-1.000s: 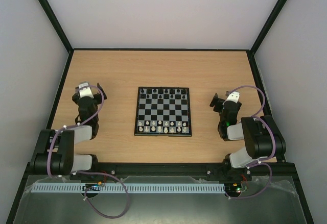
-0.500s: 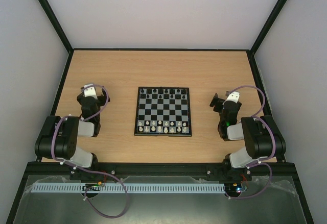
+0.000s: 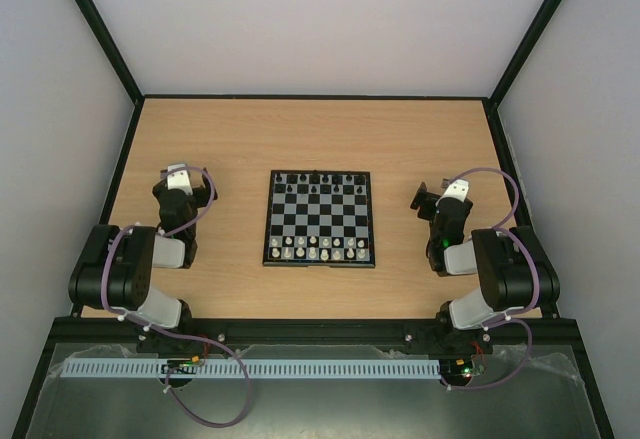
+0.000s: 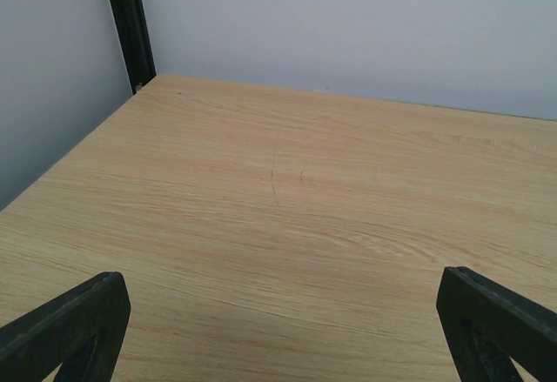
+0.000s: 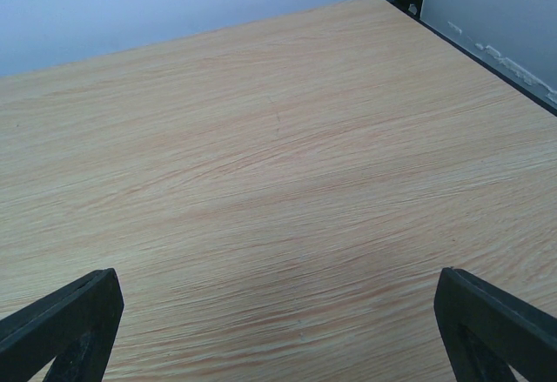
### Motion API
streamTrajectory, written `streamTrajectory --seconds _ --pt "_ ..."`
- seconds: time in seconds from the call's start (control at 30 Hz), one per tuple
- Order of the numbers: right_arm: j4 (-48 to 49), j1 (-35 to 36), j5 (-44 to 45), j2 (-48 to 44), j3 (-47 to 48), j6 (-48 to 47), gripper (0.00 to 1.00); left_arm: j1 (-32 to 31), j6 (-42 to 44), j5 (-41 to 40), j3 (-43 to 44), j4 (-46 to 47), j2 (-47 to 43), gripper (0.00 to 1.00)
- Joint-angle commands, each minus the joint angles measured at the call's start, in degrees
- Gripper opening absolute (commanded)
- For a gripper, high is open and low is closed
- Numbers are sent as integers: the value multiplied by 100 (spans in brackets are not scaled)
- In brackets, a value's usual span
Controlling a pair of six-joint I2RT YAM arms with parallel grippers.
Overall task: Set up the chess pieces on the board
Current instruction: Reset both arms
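The board [image 3: 320, 218] lies in the middle of the wooden table in the top view. Black chess pieces [image 3: 316, 179] stand in its two far rows and white chess pieces [image 3: 314, 249] in its two near rows. My left gripper [image 3: 181, 171] rests well to the board's left, held out over the table. My right gripper [image 3: 432, 196] rests well to the board's right. Both are open with nothing between the fingers. In each wrist view only bare wood shows between the left gripper [image 4: 278, 330] and the right gripper [image 5: 278, 330] fingertips.
Pale walls with black corner posts [image 3: 95, 29] enclose the table on three sides. A black rail [image 3: 320, 331] runs along the near edge by the arm bases. Purple cables [image 3: 492, 181] loop off both arms.
The left arm has shifted slightly to the right, toward the board, then come to rest. The right arm and the pieces have not moved.
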Motion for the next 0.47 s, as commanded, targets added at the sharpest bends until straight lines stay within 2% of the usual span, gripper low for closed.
streamTrajectory --seconds 0.0,0.43 --pt "309 6 54 4 7 -70 99 16 68 81 -67 417 46 99" --pt "259 -16 6 9 34 -65 98 7 73 64 -81 436 37 99"
